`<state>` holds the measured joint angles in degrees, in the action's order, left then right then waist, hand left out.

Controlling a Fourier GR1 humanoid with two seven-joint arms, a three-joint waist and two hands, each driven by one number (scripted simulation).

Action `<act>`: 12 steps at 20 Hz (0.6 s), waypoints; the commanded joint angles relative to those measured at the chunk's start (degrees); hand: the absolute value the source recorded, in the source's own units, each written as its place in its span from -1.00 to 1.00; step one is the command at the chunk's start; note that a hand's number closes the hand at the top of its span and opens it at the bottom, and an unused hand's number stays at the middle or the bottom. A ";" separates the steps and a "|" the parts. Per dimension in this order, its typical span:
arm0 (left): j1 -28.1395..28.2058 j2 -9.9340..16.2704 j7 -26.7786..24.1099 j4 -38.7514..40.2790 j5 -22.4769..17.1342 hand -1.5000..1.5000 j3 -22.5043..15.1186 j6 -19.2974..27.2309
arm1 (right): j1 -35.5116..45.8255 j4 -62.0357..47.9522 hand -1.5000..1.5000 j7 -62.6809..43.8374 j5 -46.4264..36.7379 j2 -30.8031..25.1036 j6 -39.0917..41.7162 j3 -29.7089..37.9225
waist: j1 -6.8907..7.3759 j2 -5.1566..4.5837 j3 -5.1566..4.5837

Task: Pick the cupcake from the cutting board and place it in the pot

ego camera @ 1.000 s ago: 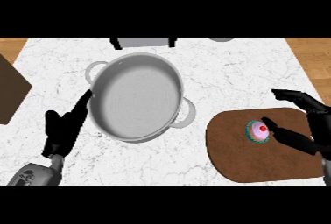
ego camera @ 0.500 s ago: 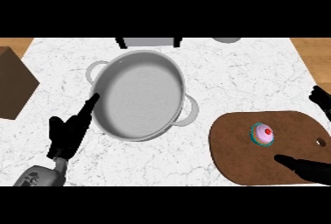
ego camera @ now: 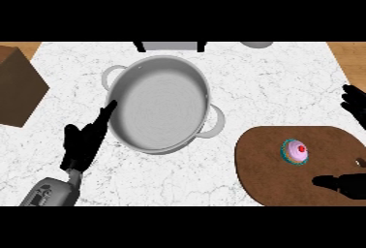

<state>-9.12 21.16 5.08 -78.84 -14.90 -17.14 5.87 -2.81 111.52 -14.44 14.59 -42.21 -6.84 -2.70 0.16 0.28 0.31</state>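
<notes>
A cupcake with pink icing, a red cherry and a teal wrapper stands on the brown cutting board at the lower right. My right hand is spread wide around it without touching: the thumb lies on the board below the cupcake, and the fingers show at the right edge above it. The grey pot sits empty in the middle of the counter. My left hand rests open just left of the pot, fingers pointing up.
A brown wooden box stands at the left edge. A grey object and a grey round thing sit at the counter's far edge. The white marble counter ends at wood flooring on the right.
The view has shifted, so pot and board sit further right. My right hand has drawn back towards the right edge, thumb lower and fingers farther from the cupcake. The cupcake stays put.
</notes>
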 commanded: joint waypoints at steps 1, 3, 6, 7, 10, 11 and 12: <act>0.95 -1.03 0.65 1.91 -0.45 0.00 -1.23 -2.81 | 3.98 -5.09 -1.00 -6.89 1.25 -0.77 3.80 -2.98 | 0.67 -0.55 -0.35; 1.38 -2.52 0.72 1.69 0.41 0.00 -2.43 -1.87 | 3.08 -9.38 -1.00 -4.61 3.03 -3.46 10.59 -3.21 | 0.61 -0.64 -0.29; 2.74 -3.12 -1.94 2.71 0.67 0.00 -2.23 -2.64 | 4.73 -13.28 -1.00 -4.17 -2.48 -1.95 12.73 -9.95 | 1.23 -0.76 -0.31; 2.08 -2.84 1.15 1.14 0.38 0.00 -2.21 -2.52 | 4.60 -13.78 -1.00 -4.81 -2.52 -2.64 13.95 -9.60 | 0.77 -0.55 -0.29; 3.87 -2.13 -2.46 2.75 1.55 0.00 -0.24 -3.28 | 4.21 -19.41 -1.00 0.93 -6.05 -0.64 15.56 -9.11 | 0.22 -0.41 -0.29; 1.77 -2.40 0.57 1.88 0.36 0.00 0.31 -4.08 | 5.60 -22.66 -1.00 3.17 -7.74 1.47 14.93 -9.53 | 0.27 -0.43 -0.27; 0.37 -4.65 1.16 3.65 2.99 0.00 -0.99 -1.58 | 5.44 -19.87 -1.00 0.53 -9.17 2.62 12.75 -9.96 | -0.13 -0.38 -0.30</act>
<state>-8.51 19.86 3.86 -78.30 -13.11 -15.92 4.42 1.81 94.67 -15.14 9.50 -42.32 6.20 -11.29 0.66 0.28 0.49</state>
